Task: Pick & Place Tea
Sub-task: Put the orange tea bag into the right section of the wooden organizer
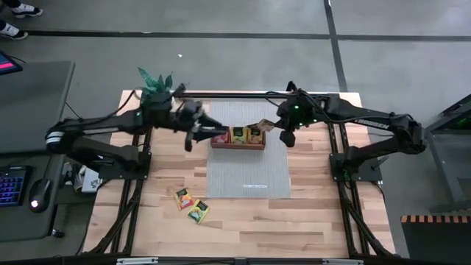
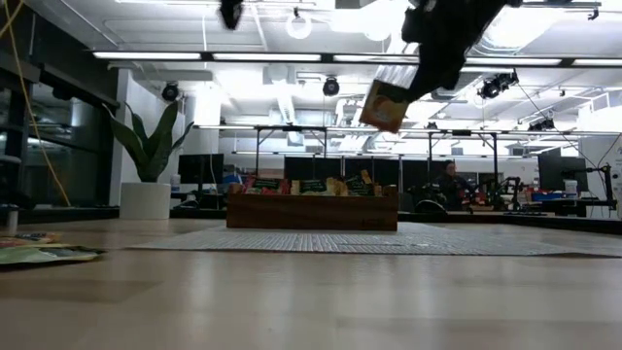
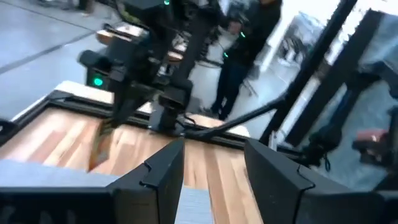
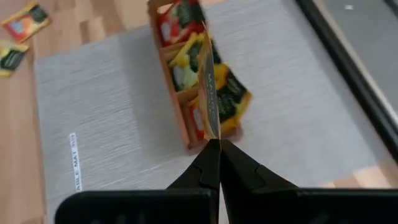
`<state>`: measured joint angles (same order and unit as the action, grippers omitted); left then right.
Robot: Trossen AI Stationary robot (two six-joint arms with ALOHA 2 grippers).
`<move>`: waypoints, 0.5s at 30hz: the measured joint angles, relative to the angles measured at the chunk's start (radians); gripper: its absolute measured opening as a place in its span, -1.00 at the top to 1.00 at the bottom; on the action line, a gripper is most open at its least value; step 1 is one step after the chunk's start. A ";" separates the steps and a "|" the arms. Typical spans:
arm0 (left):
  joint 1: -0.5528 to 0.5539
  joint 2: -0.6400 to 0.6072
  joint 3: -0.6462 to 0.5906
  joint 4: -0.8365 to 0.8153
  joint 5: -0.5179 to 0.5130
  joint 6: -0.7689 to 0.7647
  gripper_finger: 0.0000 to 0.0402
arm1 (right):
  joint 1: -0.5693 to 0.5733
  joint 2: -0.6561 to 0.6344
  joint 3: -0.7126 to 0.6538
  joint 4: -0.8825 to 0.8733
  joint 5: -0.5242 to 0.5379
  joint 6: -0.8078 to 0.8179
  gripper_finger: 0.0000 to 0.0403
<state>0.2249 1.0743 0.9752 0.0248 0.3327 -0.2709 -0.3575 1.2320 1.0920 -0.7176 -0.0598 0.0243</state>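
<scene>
From above, your wooden table (image 1: 294,221) carries a grey mat (image 1: 246,177) with the tray (image 1: 238,138) on its far half; two tea packets (image 1: 191,205) lie near the front left. At table level, the right gripper (image 2: 428,58) pinches a yellow packet (image 2: 386,105) above the tray's right end. Your left gripper (image 3: 211,168) hovers spread and empty, probably beside the tray's left end. Your right wrist camera shows the packet edge-on over filled compartments.

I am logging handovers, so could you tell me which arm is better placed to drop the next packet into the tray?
Right: the right gripper holds a tea packet above the tray; the left gripper is open.
</scene>
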 joint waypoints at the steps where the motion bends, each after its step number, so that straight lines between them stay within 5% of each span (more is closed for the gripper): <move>1: -0.008 -0.037 -0.050 0.022 -0.022 -0.021 0.18 | -0.002 0.020 0.000 0.013 -0.017 -0.014 1.00; 9: -0.051 -0.198 -0.281 0.086 -0.141 -0.125 0.18 | -0.027 0.190 -0.001 0.064 -0.096 -0.094 1.00; 15: -0.051 -0.224 -0.365 0.109 -0.110 -0.192 0.18 | -0.036 0.282 -0.001 0.124 -0.126 -0.136 1.00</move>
<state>0.1741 0.8506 0.6105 0.1334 0.2223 -0.4627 -0.3931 1.5138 1.0908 -0.5940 -0.1862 -0.1120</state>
